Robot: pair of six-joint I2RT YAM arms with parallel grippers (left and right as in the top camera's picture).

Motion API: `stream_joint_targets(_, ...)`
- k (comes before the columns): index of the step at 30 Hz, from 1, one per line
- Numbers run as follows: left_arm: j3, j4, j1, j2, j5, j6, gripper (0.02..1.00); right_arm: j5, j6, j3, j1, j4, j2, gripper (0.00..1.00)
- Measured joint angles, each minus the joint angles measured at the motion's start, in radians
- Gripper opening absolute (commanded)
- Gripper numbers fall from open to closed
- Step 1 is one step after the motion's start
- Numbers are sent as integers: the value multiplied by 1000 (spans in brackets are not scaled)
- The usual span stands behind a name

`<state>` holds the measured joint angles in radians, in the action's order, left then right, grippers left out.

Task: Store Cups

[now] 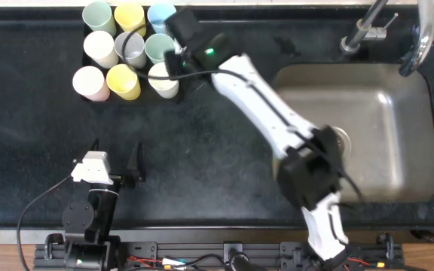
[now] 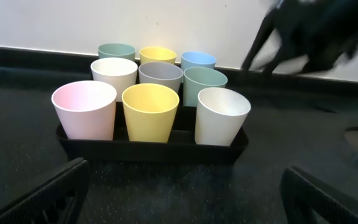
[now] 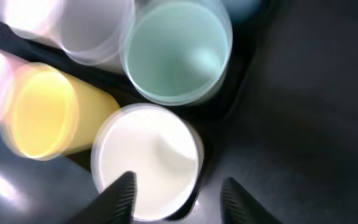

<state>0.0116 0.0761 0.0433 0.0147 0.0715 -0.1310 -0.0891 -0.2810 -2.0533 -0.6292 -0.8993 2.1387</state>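
Dark countertop (image 1: 202, 150) beside a sink (image 1: 368, 128): the right gripper (image 3: 179, 198), fingers spread, hovers over the white cup (image 3: 146, 155) seated in a corner of the black tray (image 2: 154, 149), and would best rise straight up to avoid tipping it.

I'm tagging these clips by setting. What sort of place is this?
Most likely a kitchen counter: a steel sink with a faucet set into a dark worktop, and a tray of cups standing on it.
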Motion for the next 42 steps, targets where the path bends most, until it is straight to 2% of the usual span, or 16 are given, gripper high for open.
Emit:
stream_joint_targets(3,0,0,0,0,0,0,998,3,56,-1,40,-13,-148,678)
stream_joint_targets(7,0,0,0,0,0,0,1000,12,138,-22,113,-68,-354,726)
stream_joint_targets(13,0,0,0,0,0,0,1000,28,233,-41,301,-204,-572,770)
stream_joint_targets(17,0,0,0,0,0,0,1000,34,290,39,405,-224,-668,779)
stream_joint_targets(23,0,0,0,0,0,0,1000,38,322,396,528,-92,-924,833)
stream_joint_targets(28,0,0,0,0,0,0,1000,37,328,726,558,66,-1225,996)
stream_joint_targets(34,0,0,0,0,0,0,998,33,317,1010,562,173,-1513,996)
stream_joint_targets(42,0,0,0,0,0,0,1000,33,239,1391,563,403,-1704,998)
